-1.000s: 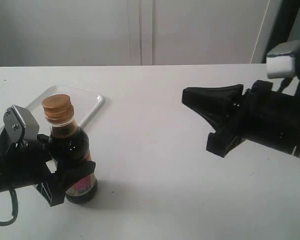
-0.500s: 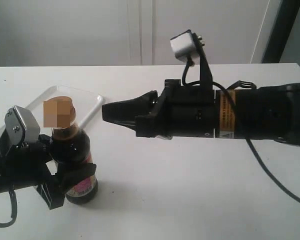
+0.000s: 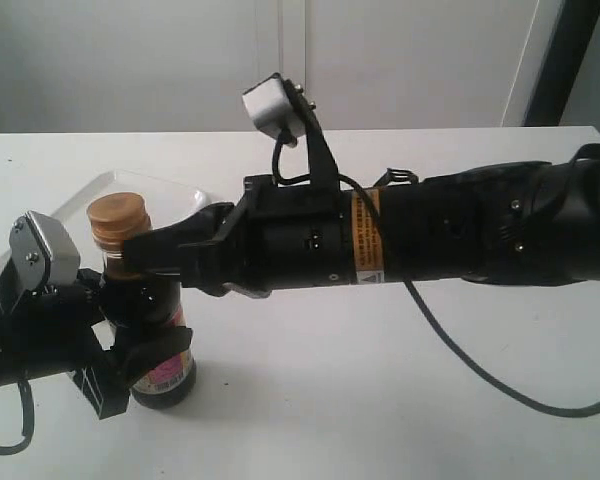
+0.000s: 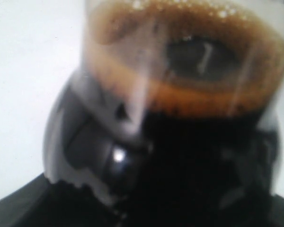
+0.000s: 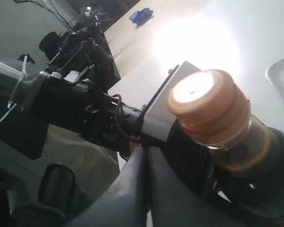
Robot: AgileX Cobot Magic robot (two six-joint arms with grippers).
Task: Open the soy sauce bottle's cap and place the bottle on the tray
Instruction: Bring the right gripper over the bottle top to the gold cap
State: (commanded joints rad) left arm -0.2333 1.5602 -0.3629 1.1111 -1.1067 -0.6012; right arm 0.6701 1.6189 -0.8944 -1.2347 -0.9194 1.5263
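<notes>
Although both arms had closed in on the soy sauce bottle, neither part of the task looked done. The cap sat shut on top of the bottle's neck. In the right wrist view the cap showed its ribbed golden-brown sides unbroken, with no white spout exposed.

The left hand was clenched around the bottle's lower body at the label, holding it upright. The left wrist view was filled by dark liquid behind glass. The bottle's base appeared to rest on the worktop, though the hand hid part of it.

The right hand reached across to the bottle, its tips level with the neck just under the cap. In its own wrist view the two fingers of the right hand lay pressed together with nothing between them. Whether they touched the neck or cap could not be told.

The tray lay just behind the bottle, partly hidden by it, and the bottle was not on it.

By my reading, the work stood at the start of the opening step. The cap was yet to be flipped up, and carrying the bottle back onto the tray was left to do.
</notes>
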